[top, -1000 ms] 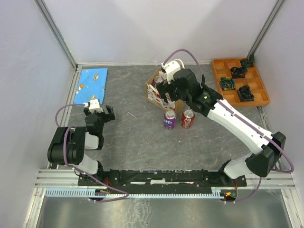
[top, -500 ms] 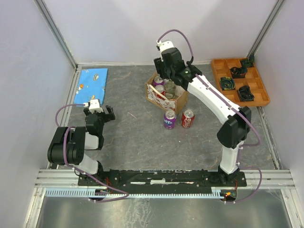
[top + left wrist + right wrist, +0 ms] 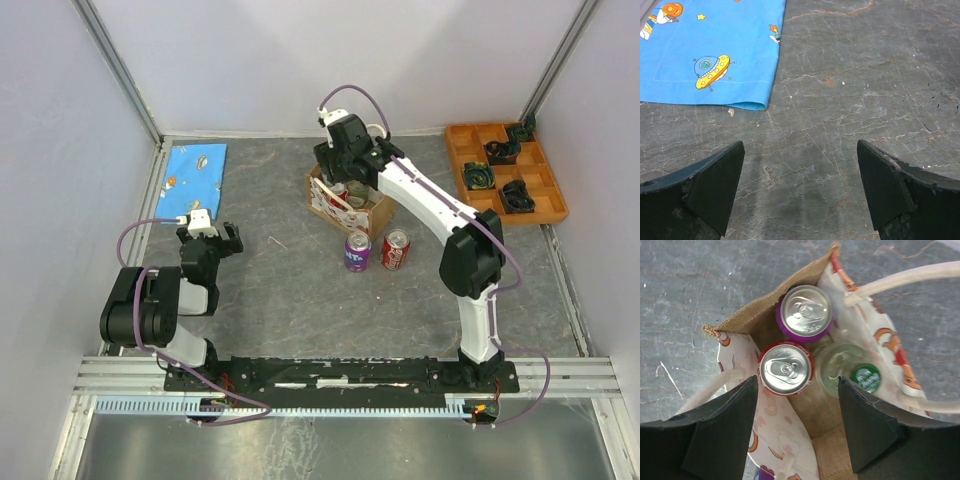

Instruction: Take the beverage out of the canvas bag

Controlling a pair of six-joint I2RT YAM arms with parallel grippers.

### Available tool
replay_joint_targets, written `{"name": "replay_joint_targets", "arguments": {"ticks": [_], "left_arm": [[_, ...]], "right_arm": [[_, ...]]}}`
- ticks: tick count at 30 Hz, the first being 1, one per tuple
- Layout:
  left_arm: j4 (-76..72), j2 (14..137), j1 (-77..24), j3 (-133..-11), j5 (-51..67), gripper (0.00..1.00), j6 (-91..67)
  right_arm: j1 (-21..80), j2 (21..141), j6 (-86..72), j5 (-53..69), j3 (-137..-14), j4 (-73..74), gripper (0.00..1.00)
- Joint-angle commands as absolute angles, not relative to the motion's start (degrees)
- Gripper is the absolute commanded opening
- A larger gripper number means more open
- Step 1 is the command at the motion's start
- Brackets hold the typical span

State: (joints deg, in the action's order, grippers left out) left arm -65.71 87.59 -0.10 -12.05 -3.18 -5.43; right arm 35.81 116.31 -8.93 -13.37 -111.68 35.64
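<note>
**Step in hand:** the right gripper is hovering directly over the canvas bag's open mouth with its jaws spread and nothing between them, lining up a reach.

**Contents of the bag:** a purple can, a red can and a green-capped clear bottle are standing upright and packed against each other.

**Just in front of the bag:** a second purple can and a second red can are standing on the table.

**Well to the bag's left:** the left gripper is idling with jaws apart, near a blue cloth.

**Next move:** it probably calls for a straight descent straddling one drink, clear of the cream handles.

**Hard to make out:**
- The drinks' bodies and labels are sitting hidden below the bag's rim.
- The arm is covering the bag's mouth in the top view.
</note>
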Motion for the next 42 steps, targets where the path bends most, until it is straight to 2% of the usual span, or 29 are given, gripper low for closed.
{"name": "replay_joint_targets", "arguments": {"ticks": [1, 6, 14, 21, 27, 29, 30, 32, 35, 36, 42], "left_arm": [[-67.76, 86.93, -0.25, -13.28, -4.50, 0.99, -1.75], [-67.76, 87.03, -0.26, -13.28, -4.49, 0.99, -1.68], [-67.75, 87.03, -0.19, -13.28, -4.49, 0.99, -1.71], [-67.68, 87.00, -0.20, -13.32, -4.50, 0.99, -1.76], [-67.71, 87.01, -0.19, -13.32, -4.50, 0.99, -1.76], [-67.69, 87.01, -0.26, -13.27, -4.52, 0.99, -1.70], [-67.75, 87.01, -0.26, -13.32, -4.53, 0.99, -1.70], [-67.68, 87.00, -0.24, -13.31, -4.53, 0.99, -1.76], [-67.75, 87.03, -0.20, -13.34, -4.52, 0.99, -1.73], [-67.76, 87.01, -0.26, -13.35, -4.49, 0.99, -1.71], [-67.74, 87.02, -0.24, -13.28, -4.51, 0.99, -1.76]], "right_arm": [[35.76, 119.46, -9.41, -8.59, -114.38, 34.78, 0.75], [35.74, 122.56, -9.17, -8.39, -116.35, 35.85, 0.78], [35.69, 125.95, -8.33, -10.10, -117.56, 36.97, 0.95], [35.74, 128.26, -9.24, -8.98, -117.32, 38.36, 0.94], [35.74, 128.86, -10.41, -7.51, -116.15, 39.19, 0.88], [35.69, 128.96, -10.46, -7.40, -115.85, 39.17, 0.81], [35.72, 129.11, -10.41, -7.38, -115.82, 39.26, 0.73], [35.76, 129.13, -10.22, -7.66, -115.84, 39.50, 0.50], [35.74, 128.84, -9.83, -8.67, -116.25, 39.69, 0.04], [35.75, 128.46, -9.66, -9.03, -116.42, 39.66, 0.00], [35.71, 124.91, -7.32, -11.04, -118.25, 37.60, 0.00]]}}
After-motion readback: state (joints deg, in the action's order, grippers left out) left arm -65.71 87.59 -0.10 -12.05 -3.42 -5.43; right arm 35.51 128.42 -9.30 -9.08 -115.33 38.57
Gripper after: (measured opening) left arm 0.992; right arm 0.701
